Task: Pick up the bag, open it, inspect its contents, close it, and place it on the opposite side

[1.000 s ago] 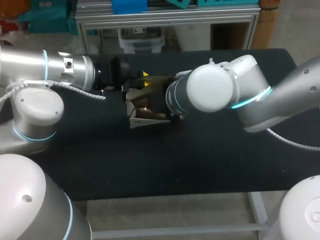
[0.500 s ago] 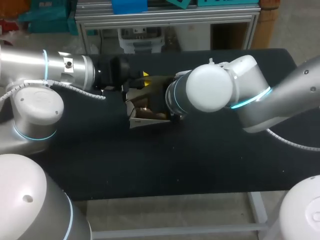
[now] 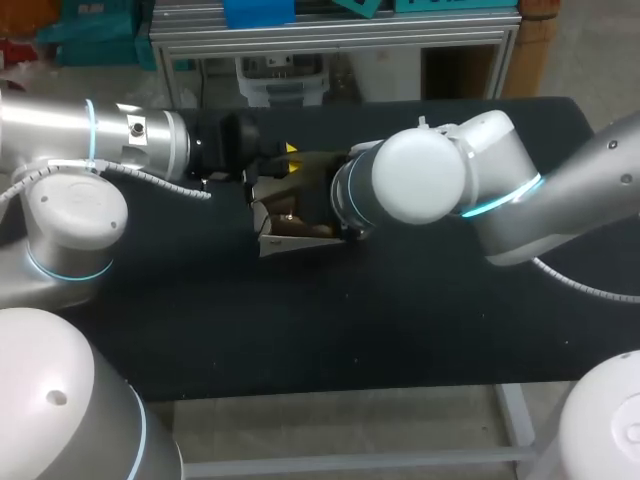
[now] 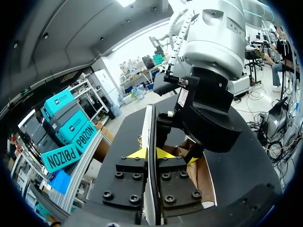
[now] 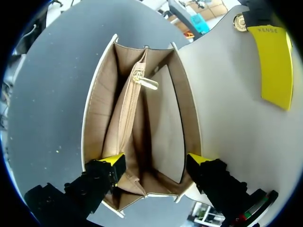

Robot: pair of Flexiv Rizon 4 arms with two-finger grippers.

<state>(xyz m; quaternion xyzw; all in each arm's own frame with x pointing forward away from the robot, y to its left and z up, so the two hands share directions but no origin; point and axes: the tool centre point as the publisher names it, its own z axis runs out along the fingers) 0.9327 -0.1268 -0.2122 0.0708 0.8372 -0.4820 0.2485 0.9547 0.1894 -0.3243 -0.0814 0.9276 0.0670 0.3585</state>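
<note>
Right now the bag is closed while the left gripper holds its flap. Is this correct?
Not quite: the bag is open, not closed; the right wrist view looks straight down into it. The left gripper does hold its flap.

No visible change: bag [image 3: 296, 230], left arm [image 3: 120, 140] and right arm [image 3: 430, 180] sit as before.

A black table [image 3: 350, 330] — plain, dark-topped.
</note>
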